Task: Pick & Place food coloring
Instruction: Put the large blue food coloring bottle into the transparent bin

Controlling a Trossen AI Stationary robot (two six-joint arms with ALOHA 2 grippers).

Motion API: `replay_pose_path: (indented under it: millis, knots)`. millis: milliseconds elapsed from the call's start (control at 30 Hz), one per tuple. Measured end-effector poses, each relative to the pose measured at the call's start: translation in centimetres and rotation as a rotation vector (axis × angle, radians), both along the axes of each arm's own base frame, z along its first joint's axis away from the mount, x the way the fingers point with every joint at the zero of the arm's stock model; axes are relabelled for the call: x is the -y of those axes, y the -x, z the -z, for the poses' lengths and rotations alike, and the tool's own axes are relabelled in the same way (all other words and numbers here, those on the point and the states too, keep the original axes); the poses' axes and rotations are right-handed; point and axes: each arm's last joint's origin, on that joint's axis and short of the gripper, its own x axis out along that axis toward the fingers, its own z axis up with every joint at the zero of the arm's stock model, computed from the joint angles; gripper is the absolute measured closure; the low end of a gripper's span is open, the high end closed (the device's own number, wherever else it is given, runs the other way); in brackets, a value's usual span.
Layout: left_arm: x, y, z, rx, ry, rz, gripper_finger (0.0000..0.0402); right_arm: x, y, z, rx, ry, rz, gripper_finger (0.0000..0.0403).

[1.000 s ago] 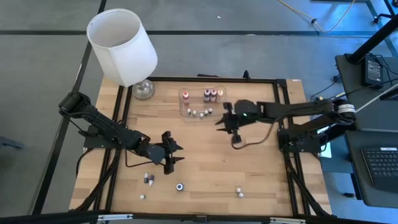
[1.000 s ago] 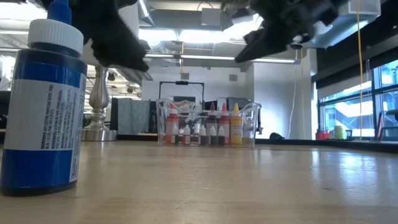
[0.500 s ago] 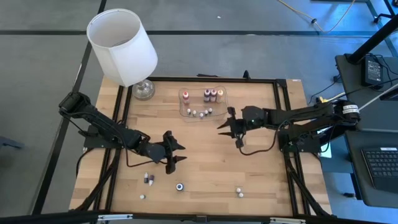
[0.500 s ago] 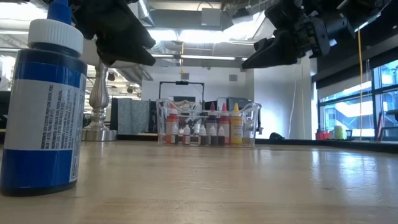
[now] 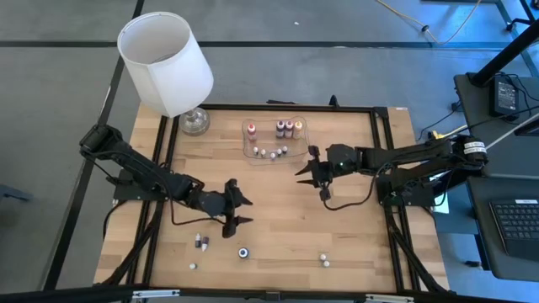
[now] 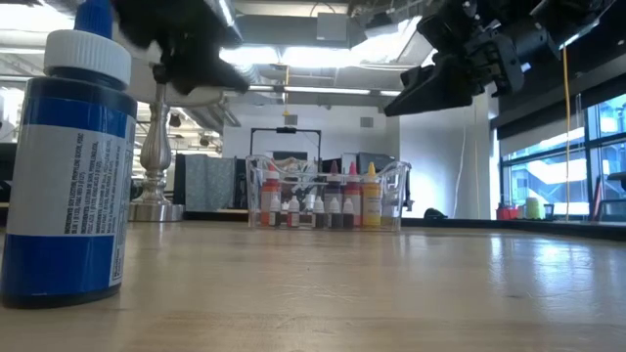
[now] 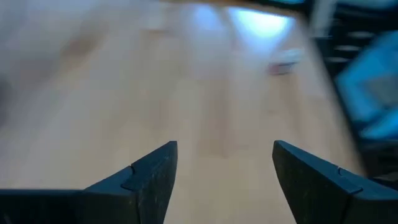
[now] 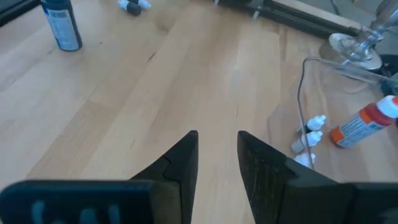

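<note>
High view: left end effector (image 5: 241, 209) spread wider than before, empty; right end effector (image 5: 306, 165) narrow, empty, retreated from tray (image 5: 301, 137).

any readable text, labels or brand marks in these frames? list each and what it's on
Blue bottle: white label with printed lines, too small and blurred to read.
Same blue bottle in the right wrist view: label print unreadable.
Small bottles in the clear tray: no lettering can be made out.
Red bottle: label too blurred to read.
Nothing else carries legible text.
</note>
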Motion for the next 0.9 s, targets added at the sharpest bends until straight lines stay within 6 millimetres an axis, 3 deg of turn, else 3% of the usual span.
replay_pose_path:
  millis: [233,400,900]
  knots:
    - [0.6,-1.4,-3.3,0.046,0.055,0.219,0.0144,0.1,0.0,0.0,0.001,0.028,0.030,0.0288]
    - [1.2,-2.3,-4.2,-0.128,0.036,0.225,0.0144,0.1,0.0,0.0,0.001,0.028,0.030,0.0288]
    - [6.9,-5.4,-7.0,-0.339,-0.092,0.420,0.0146,0.1,0.3,0.5,-0.062,0.017,0.034,0.0288]
